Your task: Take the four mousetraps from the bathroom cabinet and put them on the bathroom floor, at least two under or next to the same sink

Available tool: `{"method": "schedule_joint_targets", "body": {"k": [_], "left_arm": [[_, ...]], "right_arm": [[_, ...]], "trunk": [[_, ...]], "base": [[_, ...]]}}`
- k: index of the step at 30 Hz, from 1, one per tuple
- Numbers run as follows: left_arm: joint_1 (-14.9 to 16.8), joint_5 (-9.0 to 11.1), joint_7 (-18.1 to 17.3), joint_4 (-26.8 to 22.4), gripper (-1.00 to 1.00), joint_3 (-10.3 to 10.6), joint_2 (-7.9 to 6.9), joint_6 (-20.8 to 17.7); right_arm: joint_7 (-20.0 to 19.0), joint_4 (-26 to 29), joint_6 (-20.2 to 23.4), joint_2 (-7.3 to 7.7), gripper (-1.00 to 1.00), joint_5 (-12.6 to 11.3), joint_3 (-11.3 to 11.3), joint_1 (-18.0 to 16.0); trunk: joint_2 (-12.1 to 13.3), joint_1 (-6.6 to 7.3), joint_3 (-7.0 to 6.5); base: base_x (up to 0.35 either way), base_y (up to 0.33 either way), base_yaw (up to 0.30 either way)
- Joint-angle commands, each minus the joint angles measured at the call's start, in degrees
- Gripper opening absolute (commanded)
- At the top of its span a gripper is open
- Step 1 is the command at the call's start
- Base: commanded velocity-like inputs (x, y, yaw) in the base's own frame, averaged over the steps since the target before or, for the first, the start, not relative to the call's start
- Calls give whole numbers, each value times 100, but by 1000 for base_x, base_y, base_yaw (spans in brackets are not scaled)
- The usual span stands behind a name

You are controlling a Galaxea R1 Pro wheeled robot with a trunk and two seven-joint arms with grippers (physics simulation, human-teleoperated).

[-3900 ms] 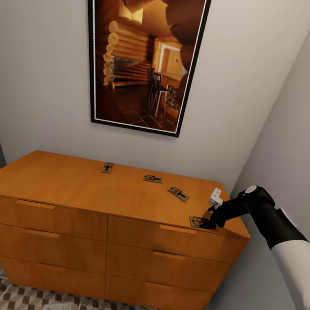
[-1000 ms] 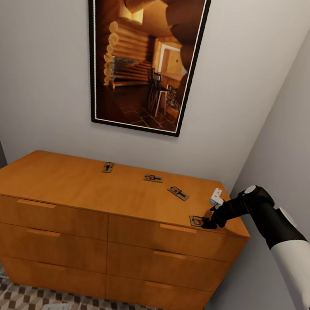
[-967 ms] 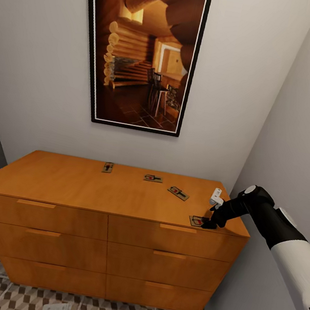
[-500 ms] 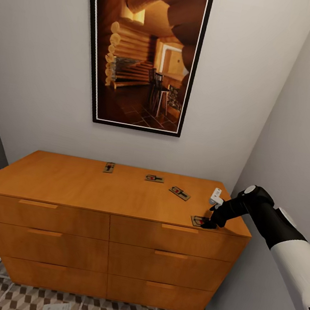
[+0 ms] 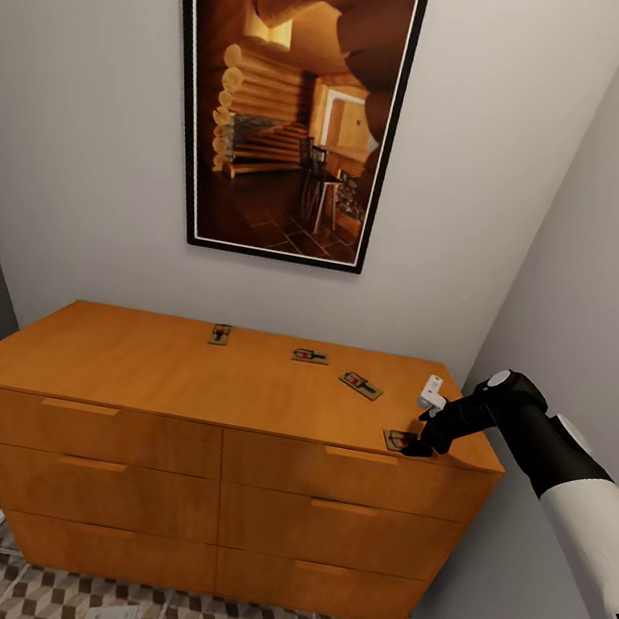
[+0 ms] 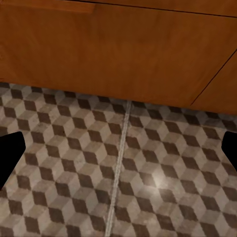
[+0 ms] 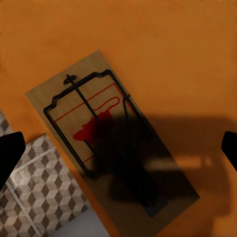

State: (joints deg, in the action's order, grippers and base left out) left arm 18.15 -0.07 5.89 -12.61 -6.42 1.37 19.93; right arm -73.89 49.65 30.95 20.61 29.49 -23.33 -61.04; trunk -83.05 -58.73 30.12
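Right gripper is down at the front right corner of the cabinet, over the nearest trap. In the right wrist view the trap lies directly under the tool, centred between the two dark fingertips, which sit far apart at the 9 and 3 o'clock edges. Fingers spread, nothing pinched, no contact visible.

Key relation: the trap's long axis runs approx. 10 to 4 o'clock in the wrist view, so it lies oblique to the line joining the tips. Judgement: a closing stroke would meet the board across its corners unless the wrist is turned to square the tips on the long sides. The wire bar end points toward 10 o'clock; the red bait patch is mid-board, partly under the tool's shadow. One long side lies close to the cabinet edge, with floor tiles seen past it, so a push that way could tip it off.

Other 3 traps, head view: one at approx. 10 o'clock from the right gripper, near; two more and toward the rear edge, well apart.

Right arm is the nearer arm by far. Left gripper hangs low over the floor in front of the drawers; tips wide apart, empty.

Status: no trap on the floor yet.
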Motion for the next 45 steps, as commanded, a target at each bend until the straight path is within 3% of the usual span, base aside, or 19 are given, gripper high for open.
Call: {"method": "schedule_joint_targets", "body": {"k": [1, 45], "left_arm": [[4, -1, 0, 4, 100, -26, 3, 20], [4, -2, -1, 4, 100, -23, 7, 20]], "right_arm": [[-21, 9, 52, 4, 100, 13, -13, -5], [-28, 1, 52, 7, 100, 13, -5, -5]], "trunk": [[-3, 0, 6], [-3, 0, 6]], "base": [[-12, 17, 0], [-12, -7, 0]]}}
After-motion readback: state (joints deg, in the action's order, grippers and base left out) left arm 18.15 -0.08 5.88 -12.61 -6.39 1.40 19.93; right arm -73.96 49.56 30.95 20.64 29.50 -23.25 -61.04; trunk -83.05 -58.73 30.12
